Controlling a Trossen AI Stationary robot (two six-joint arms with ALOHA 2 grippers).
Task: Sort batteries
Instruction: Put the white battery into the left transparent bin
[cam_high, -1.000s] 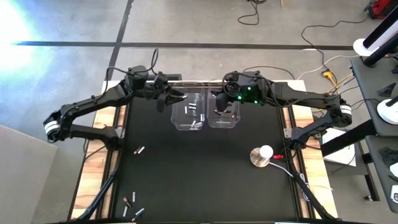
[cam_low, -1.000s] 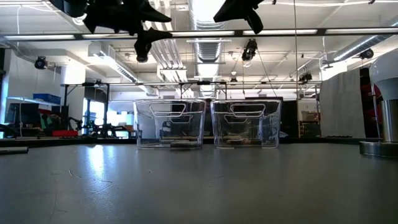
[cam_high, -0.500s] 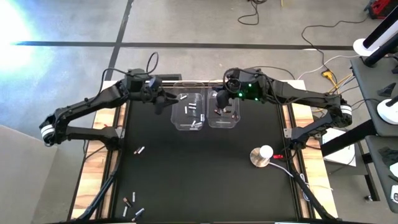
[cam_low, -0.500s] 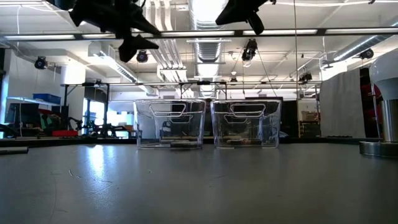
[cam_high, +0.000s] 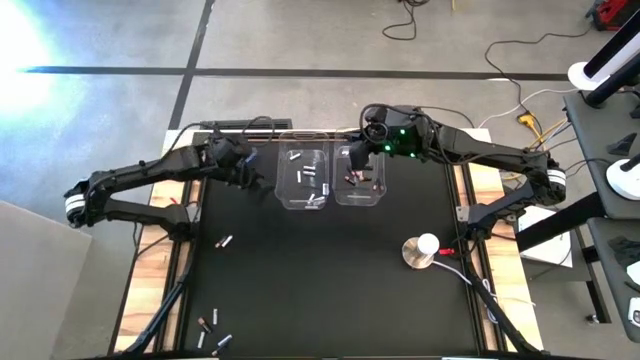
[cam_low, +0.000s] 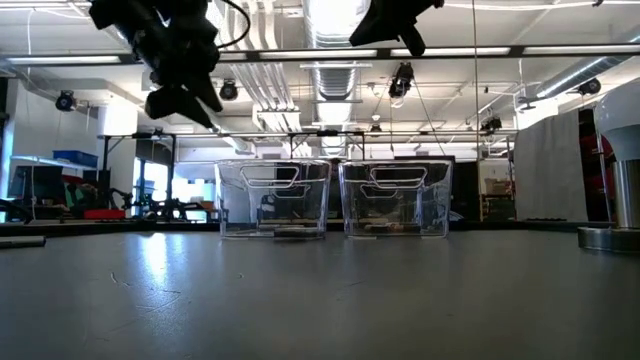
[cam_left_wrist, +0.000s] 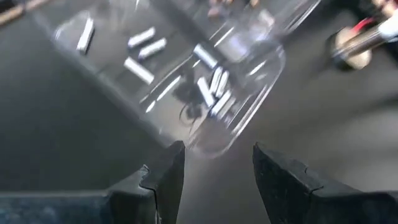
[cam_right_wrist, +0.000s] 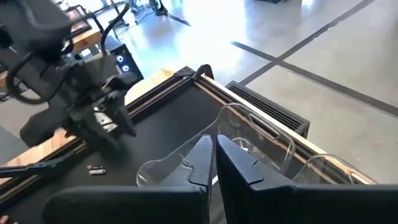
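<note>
- High view: task partly done. Silvery batteries (cam_high: 309, 178) lie in left bin (cam_high: 303, 180), dark ones in right bin (cam_high: 360, 177); loose batteries (cam_high: 212, 326) left on surface (cam_high: 330, 270) near front-left.
- Left wrist view: left hand (cam_left_wrist: 217, 163) released, empty, beside left bin.
- Right wrist view: right hand (cam_right_wrist: 215, 149) clenched above bins, nothing seen btwn fingers.

Two clear plastic bins (cam_high: 302, 178) are sitting side by side at upper centre; six loose batteries (cam_high: 226, 241) are lying at lower left; one round white-topped metal disc (cam_high: 421, 249) is sitting at lower right.
</note>
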